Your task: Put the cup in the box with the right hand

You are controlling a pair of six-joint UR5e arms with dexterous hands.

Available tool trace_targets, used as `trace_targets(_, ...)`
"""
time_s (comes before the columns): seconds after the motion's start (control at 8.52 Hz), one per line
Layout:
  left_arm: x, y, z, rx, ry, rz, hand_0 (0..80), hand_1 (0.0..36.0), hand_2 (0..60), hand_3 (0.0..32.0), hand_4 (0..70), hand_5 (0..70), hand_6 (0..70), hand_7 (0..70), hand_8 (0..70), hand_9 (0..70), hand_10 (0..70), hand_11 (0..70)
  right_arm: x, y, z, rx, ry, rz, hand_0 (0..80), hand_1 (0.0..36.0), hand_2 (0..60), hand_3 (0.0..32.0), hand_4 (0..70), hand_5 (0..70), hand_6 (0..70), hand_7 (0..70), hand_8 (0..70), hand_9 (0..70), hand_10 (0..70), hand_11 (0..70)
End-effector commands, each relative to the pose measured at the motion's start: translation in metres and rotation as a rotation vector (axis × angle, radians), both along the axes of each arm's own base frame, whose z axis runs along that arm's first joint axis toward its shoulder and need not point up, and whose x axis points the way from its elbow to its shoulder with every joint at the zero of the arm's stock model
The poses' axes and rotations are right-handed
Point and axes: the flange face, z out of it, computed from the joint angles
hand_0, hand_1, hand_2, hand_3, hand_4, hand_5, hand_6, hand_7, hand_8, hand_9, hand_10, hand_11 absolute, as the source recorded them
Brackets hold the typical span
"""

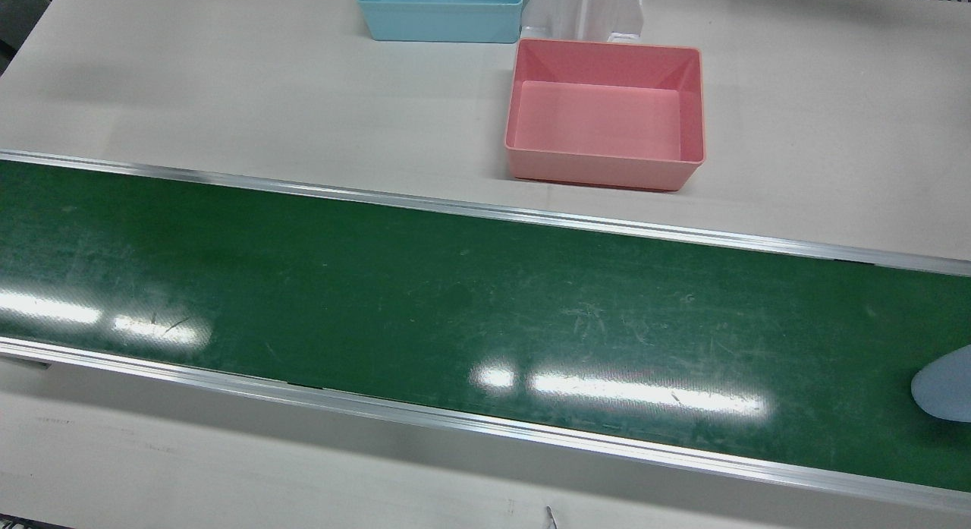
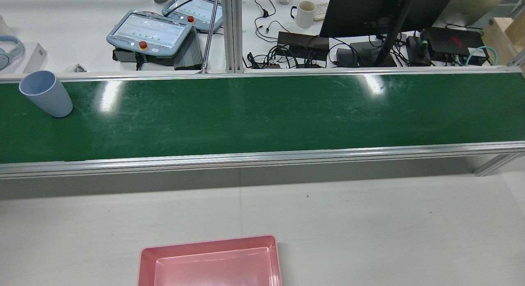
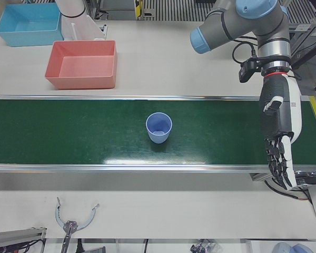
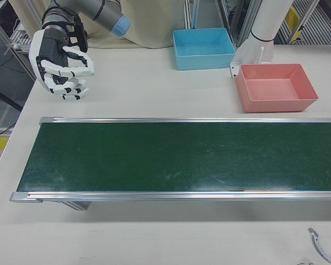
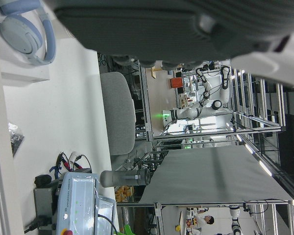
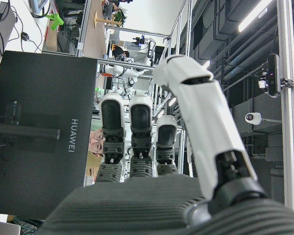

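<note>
A light blue cup [image 3: 159, 128] stands upright, mouth up, on the green conveyor belt [image 3: 68, 137]; it shows at the belt's left end in the rear view [image 2: 46, 93] and at the right edge of the front view [image 1: 944, 385]. The pink box [image 3: 79, 83] sits empty on the white table behind the belt [image 4: 276, 105] [image 1: 599, 168]. My right hand [image 4: 60, 63] hovers over the table past the belt's far end, fingers loosely curled and apart, holding nothing, far from the cup. My left hand [image 3: 278, 132] hangs over the belt's other end, fingers pointing down, open and empty.
A blue box [image 4: 204, 41] stands beside the pink one, next to a white arm pedestal [image 4: 262, 33]. Behind the belt in the rear view lie teach pendants [image 2: 149, 31], a mug [image 2: 305, 13], cables and a monitor [image 2: 369, 9]. A metal tool [image 3: 68, 221] lies on the near table.
</note>
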Motion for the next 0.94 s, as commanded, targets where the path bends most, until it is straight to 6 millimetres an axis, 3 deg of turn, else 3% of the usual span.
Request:
trace_targets(0.0, -0.0006, 0.0000, 0.0003, -0.001, 0.000, -0.002, 0.0, 0.0, 0.0, 0.0, 0.0, 0.0, 0.0, 0.0, 0.0, 0.0, 0.0, 0.0, 0.0000, -0.0001, -0.0002, 0.002, 0.000, 0.000, 80.0, 36.0, 33.6, 0.0, 28.6, 21.3, 22.3, 70.0, 44.5, 56.1, 33.9, 51.2)
trace_targets(0.82, -0.0006, 0.0000, 0.0003, -0.001, 0.000, -0.002, 0.0, 0.0, 0.0, 0.0, 0.0, 0.0, 0.0, 0.0, 0.0, 0.0, 0.0, 0.0, 0.0000, 0.0000, -0.0015, 0.003, 0.000, 0.000, 80.0, 36.0, 32.8, 0.0, 26.5, 21.3, 21.5, 70.0, 43.9, 55.1, 33.3, 50.5)
